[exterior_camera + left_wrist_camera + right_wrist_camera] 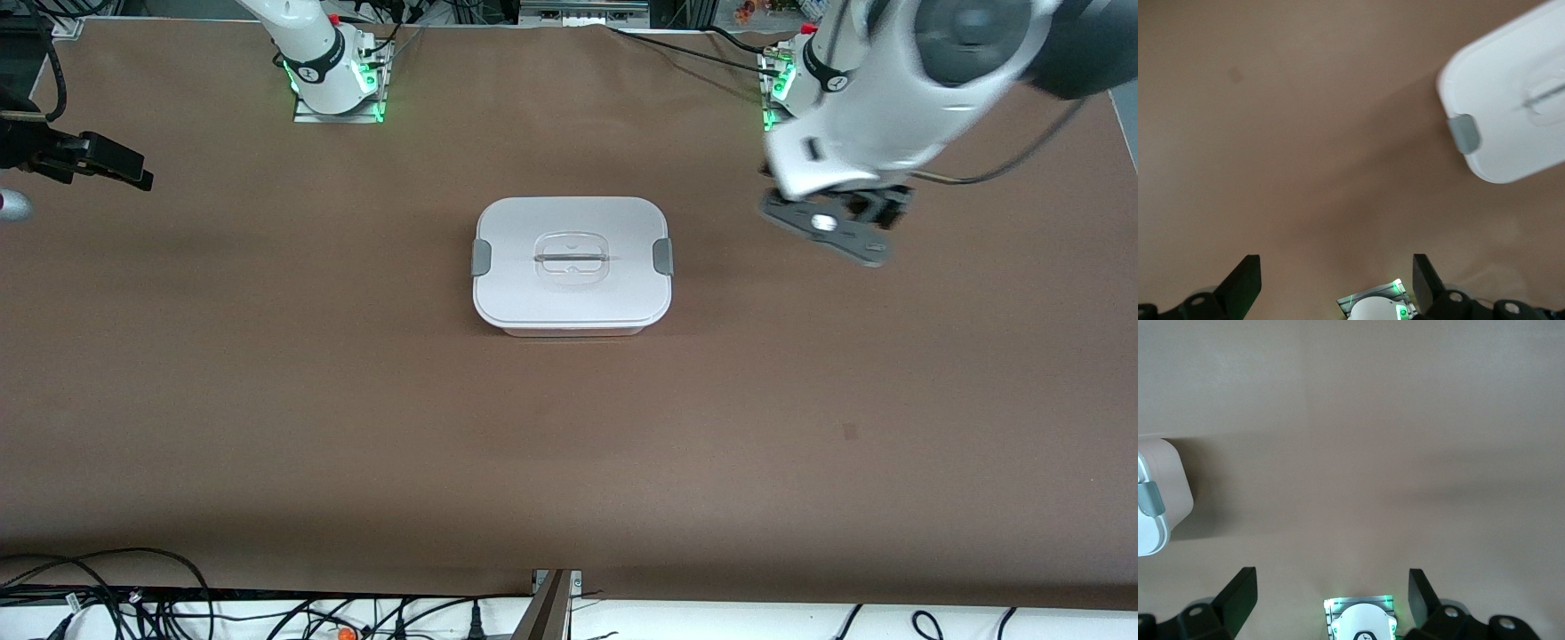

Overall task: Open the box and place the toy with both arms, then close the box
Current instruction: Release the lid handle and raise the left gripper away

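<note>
Box [572,265] mid-desk [267,400], lid on, both clips [662,257] down. Toy not visible. Left hand [1335,287] wide, empty, over bare desk beside box. Right hand [1331,603] wide, empty, waiting at right arm's end. Likely start or finish; next, if start: unclip lid.

The box [573,265] has a white lid with a grey clip [481,257] at each short end and a thin dark line along its recessed centre handle [571,258]; a sliver of pinkish base shows under the lid's edge. Around the box the table [356,427] is plain matte brown (one small darker speck). Both arms are white with black bands, their fingers black.
</note>
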Robot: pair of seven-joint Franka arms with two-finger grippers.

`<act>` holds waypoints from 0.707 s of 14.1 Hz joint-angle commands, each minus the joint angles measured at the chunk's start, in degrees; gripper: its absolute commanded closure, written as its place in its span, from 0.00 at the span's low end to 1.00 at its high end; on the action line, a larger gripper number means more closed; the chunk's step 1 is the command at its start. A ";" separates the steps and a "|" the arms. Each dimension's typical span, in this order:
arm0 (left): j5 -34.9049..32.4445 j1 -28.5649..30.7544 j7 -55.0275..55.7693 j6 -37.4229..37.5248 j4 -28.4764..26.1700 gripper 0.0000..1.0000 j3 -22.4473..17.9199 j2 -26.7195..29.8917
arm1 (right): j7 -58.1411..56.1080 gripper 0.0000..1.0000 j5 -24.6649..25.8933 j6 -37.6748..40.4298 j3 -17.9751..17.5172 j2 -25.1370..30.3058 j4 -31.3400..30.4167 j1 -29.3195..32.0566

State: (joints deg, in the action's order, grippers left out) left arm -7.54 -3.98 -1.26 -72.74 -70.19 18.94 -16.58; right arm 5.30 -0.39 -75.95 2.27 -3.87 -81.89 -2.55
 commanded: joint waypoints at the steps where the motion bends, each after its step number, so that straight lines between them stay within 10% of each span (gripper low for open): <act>1: 3.48 1.25 0.91 -13.60 -15.54 0.00 -7.22 9.34 | 0.76 0.00 0.12 -0.17 -0.34 0.18 0.15 0.08; 6: 7.45 0.64 2.49 -28.92 -26.04 0.00 -16.30 16.66 | 0.85 0.00 0.03 -0.17 -0.34 0.18 0.15 0.08; 10: 6.58 0.02 10.31 -24.06 -29.94 0.00 -16.30 22.38 | 0.85 0.00 -0.14 -0.17 -0.25 0.18 0.15 0.17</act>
State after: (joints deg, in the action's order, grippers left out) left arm -1.10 -3.33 6.68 -99.17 -97.44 2.99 2.13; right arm 5.30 -0.39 -75.97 2.26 -3.87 -81.88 -2.55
